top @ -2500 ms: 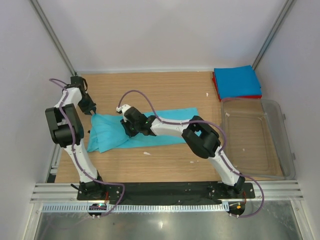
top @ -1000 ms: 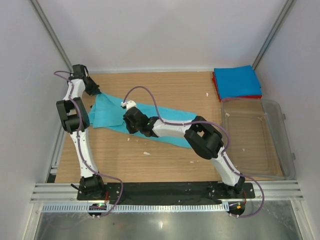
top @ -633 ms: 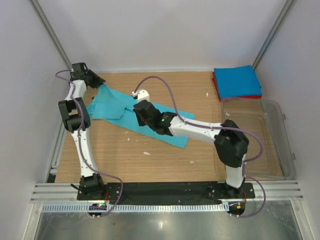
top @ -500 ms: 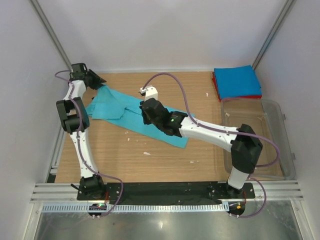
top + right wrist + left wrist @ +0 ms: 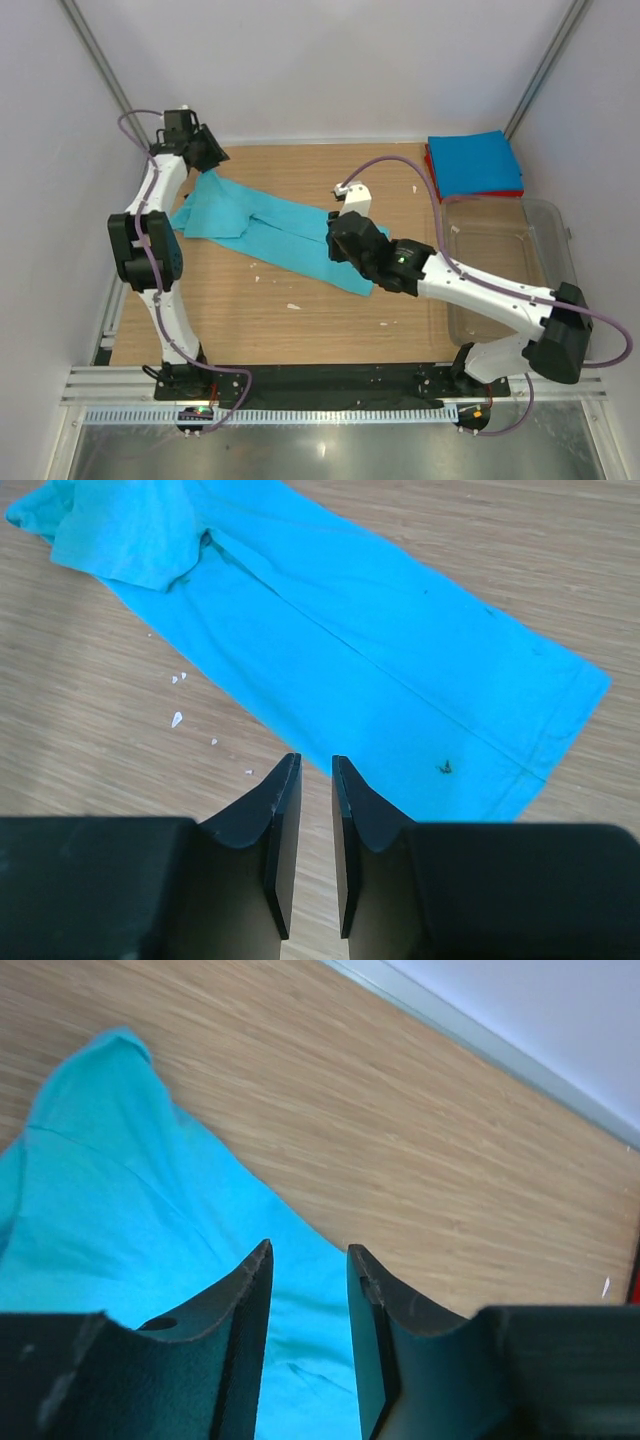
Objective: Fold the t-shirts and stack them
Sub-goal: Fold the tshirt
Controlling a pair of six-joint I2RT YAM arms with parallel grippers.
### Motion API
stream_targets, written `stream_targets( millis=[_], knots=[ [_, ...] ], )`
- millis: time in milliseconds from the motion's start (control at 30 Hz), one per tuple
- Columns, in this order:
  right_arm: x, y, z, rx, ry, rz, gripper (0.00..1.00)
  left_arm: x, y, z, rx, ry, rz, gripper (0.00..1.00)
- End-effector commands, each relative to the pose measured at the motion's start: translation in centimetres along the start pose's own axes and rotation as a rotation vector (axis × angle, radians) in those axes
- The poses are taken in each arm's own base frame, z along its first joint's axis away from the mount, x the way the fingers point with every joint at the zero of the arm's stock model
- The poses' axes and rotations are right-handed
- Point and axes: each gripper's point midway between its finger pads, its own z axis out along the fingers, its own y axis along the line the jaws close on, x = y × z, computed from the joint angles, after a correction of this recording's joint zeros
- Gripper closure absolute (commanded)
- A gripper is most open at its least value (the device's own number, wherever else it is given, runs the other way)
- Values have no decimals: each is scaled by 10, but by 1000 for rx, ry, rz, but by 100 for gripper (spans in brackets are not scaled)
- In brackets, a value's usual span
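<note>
Teal t-shirt (image 5: pixel 285 230) lies centre-left of the top view on the table (image 5: pixel 300 330), soft, light and limp, so I'd pinch its lower-right hem corner; left end effector (image 5: pixel 308 1260) partly open and empty, right end effector (image 5: pixel 308 765) narrowly parted and empty.

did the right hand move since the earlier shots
Yes. In the top view the right hand has shifted right across the table, closer to the clear tub, and is now over the teal shirt's right end.
</note>
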Motion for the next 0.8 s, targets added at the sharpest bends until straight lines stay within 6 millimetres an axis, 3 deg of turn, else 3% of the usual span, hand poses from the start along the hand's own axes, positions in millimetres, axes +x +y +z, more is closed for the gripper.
stream_targets(
  millis=[0, 100, 133, 167, 200, 267, 300, 433, 633, 767],
  knots=[
    [-23, -19, -26, 49, -93, 76, 75, 22, -5, -20, -50, 37, 79, 64],
    [-23, -33, -37, 69, -124, 97, 75, 60, -31, -28, 17, 98, 116, 68],
    [-16, -40, -35, 88, -121, 93, 75, 86, -42, -30, 34, 140, 144, 70],
    [-12, -43, -35, 98, -123, 93, 75, 96, -52, -31, 69, 147, 170, 72],
    [-4, -49, -34, 115, -112, 85, 75, 129, -63, -30, 97, 203, 203, 74],
    [3, -58, -35, 149, -96, 94, 75, 154, -79, -32, 132, 238, 224, 81],
    [5, -60, -36, 155, -94, 99, 75, 182, -89, -34, 152, 281, 229, 83],
    [4, -61, -41, 126, -114, 129, 75, 231, -128, -37, 244, 329, 265, 89],
    [1, -70, -48, 158, -119, 127, 75, 289, -145, -38, 246, 432, 274, 95],
    [1, -75, -49, 167, -122, 134, 75, 326, -133, -46, 172, 484, 313, 95]
  ],
)
